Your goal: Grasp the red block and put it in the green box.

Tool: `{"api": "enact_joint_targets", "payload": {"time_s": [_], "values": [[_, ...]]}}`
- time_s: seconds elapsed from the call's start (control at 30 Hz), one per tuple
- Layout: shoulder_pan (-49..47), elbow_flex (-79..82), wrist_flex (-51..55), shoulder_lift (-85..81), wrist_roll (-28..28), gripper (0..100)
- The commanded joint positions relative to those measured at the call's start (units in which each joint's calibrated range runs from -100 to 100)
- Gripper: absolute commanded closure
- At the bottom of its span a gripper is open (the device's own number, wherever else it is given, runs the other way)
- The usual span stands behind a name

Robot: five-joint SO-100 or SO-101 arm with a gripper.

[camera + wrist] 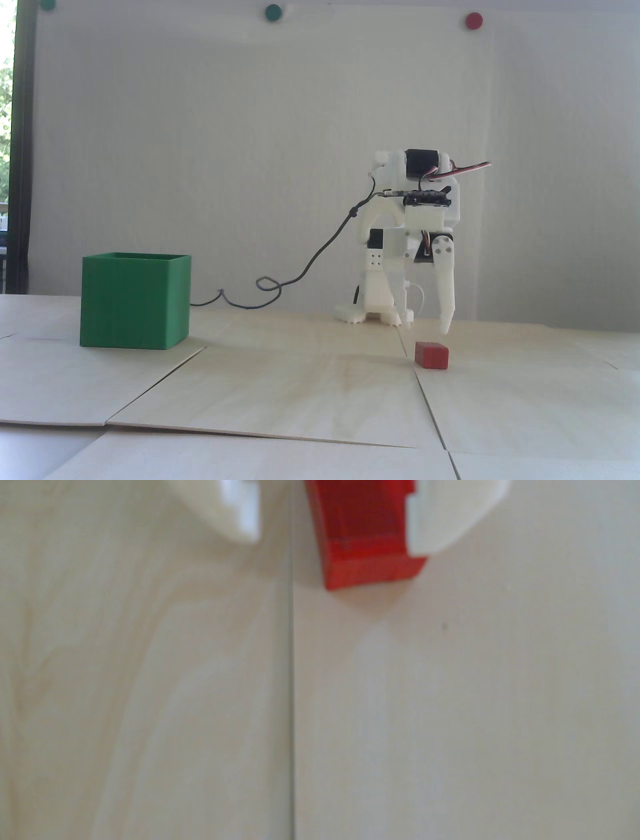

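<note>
The red block [431, 355] lies on the pale wooden table, right of centre in the fixed view. My white gripper [425, 327] points down just above and behind it, jaws open. In the wrist view the block [363, 549] sits between the fingers of the gripper [334, 539]. The right fingertip [436, 521] overlaps the block's right edge, while a gap separates the left fingertip [242, 518] from the block. The green box [135, 305] stands open-topped far to the left in the fixed view and does not show in the wrist view.
The arm's base [375, 312] stands behind the block near the white wall. A dark cable [300, 272] loops from the arm down to the table beside the box. Seams [425, 395] divide the wooden panels. Green and red dots [473, 20] are stuck high on the wall.
</note>
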Motion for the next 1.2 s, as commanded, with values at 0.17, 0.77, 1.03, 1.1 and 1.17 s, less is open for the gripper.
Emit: {"api": "enact_joint_targets", "payload": {"time_s": [0.17,0.77,1.03,1.1,1.17], "values": [[0.56,-4.6,0.31,0.08,0.13,85],[1.12,-4.78,-0.62,1.03,0.13,85],[0.64,-9.66,-0.79,1.03,1.64,79],[0.64,-9.66,-0.79,1.03,2.26,79],[0.88,-9.66,-0.87,1.35,2.37,79]]}}
